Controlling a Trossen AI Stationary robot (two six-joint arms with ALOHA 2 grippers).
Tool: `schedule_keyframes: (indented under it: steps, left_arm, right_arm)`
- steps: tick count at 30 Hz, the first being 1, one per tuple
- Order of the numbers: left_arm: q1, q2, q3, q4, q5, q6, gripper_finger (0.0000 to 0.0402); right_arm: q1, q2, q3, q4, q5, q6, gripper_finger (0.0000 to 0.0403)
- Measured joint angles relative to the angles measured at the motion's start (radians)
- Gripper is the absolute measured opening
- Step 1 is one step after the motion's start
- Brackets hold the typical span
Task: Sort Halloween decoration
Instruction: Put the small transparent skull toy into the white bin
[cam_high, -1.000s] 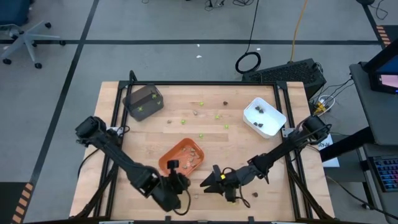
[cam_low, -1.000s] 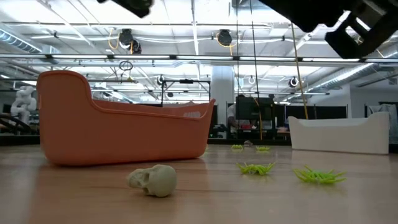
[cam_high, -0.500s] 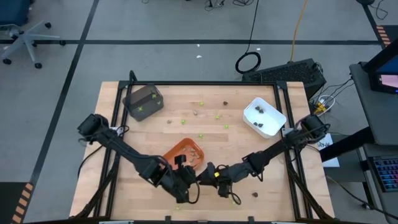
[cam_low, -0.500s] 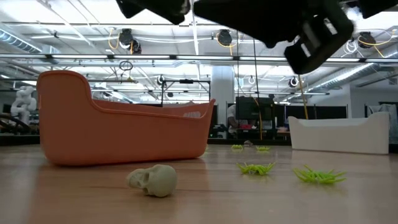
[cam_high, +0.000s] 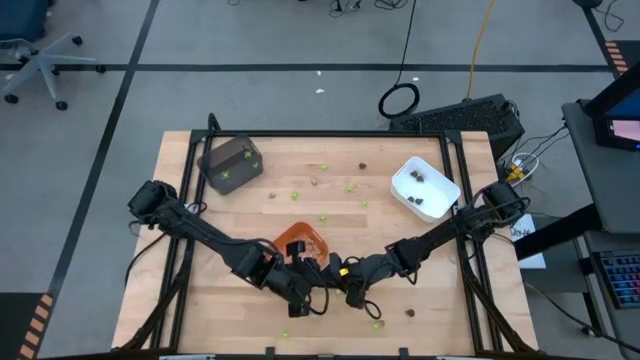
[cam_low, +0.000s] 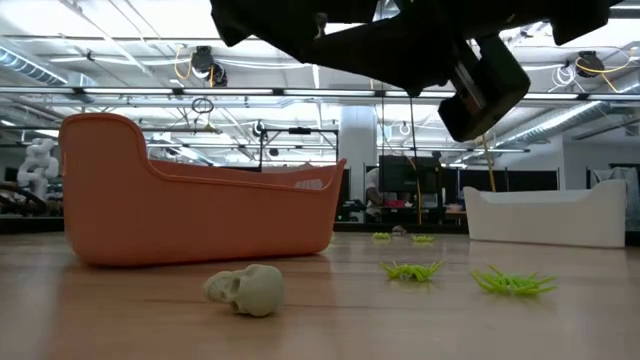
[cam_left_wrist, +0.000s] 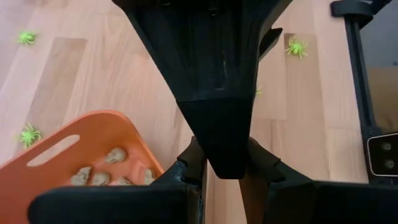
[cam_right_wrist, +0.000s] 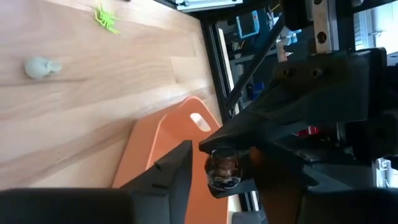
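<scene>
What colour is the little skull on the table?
Pale tan-grey skull; clearest in the low view.

Orange tray (cam_high: 297, 238) lower right part hidden under both grippers in the high view. Low view: arms cut off by top edge. Dark brown piece (cam_right_wrist: 222, 167) blurred between fingers, shape unclear. White tray (cam_high: 407, 178) contents too small to identify.
</scene>
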Motion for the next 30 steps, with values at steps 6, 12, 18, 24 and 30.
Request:
schedule_keyframes:
  steps: [6, 12, 18, 24, 30]
  left_arm:
    - [0.015, 0.000, 0.000, 0.002, 0.042, 0.003, 0.0054]
    - [0.016, 0.000, 0.000, 0.004, 0.045, 0.001, 0.0054]
    - [0.016, 0.000, 0.000, 0.022, 0.045, 0.000, 0.0057]
    - [0.016, 0.000, 0.000, 0.039, 0.043, -0.006, 0.0111]
    - [0.015, 0.000, 0.002, 0.060, 0.005, 0.002, 0.0174]
  right_arm:
    - [-0.004, -0.001, 0.000, -0.001, -0.013, -0.002, 0.0115]
    - [-0.004, -0.001, 0.000, -0.001, -0.013, -0.006, 0.0094]
    - [-0.003, -0.001, -0.001, 0.001, -0.018, -0.006, 0.0073]
    - [-0.003, 0.000, -0.001, 0.001, -0.021, 0.001, 0.0051]
    - [-0.004, 0.001, -0.001, 0.000, -0.008, 0.066, 0.0047]
